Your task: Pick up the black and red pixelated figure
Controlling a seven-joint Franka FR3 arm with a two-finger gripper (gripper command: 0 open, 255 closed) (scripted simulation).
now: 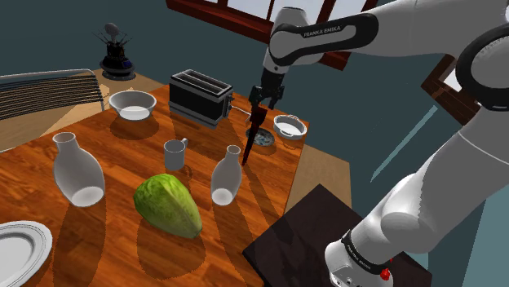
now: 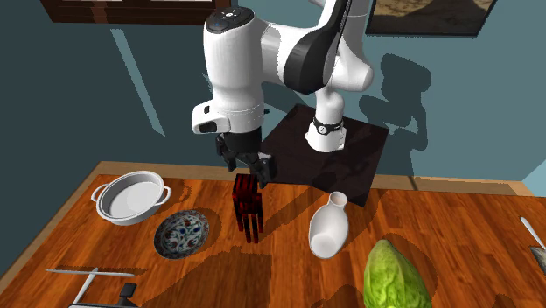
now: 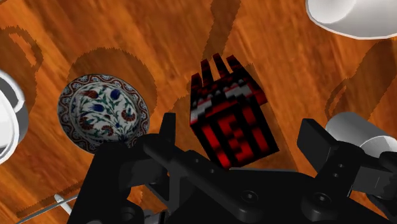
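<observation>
The black and red pixelated figure [image 2: 248, 207] stands upright on the wooden table [image 2: 420, 219], tall and narrow, between a patterned bowl and a white vase. In the shoulder view the figure [image 1: 250, 139] shows as a thin dark shape under the hand. My gripper [image 2: 248, 166] hangs straight over its top, open, with one finger on each side. In the wrist view the figure [image 3: 230, 121] sits between the fingers [image 3: 167, 130], and a gap shows on both sides, so nothing clasps it.
Beside the figure lie a flower-patterned bowl [image 2: 182, 233] and a white two-handled bowl [image 2: 131, 198]; a white vase [image 2: 330, 226] stands on its other side. A green cabbage [image 1: 167, 204], a mug [image 1: 174, 153], a toaster [image 1: 198, 96] and a larger vase [image 1: 77, 171] stand farther off.
</observation>
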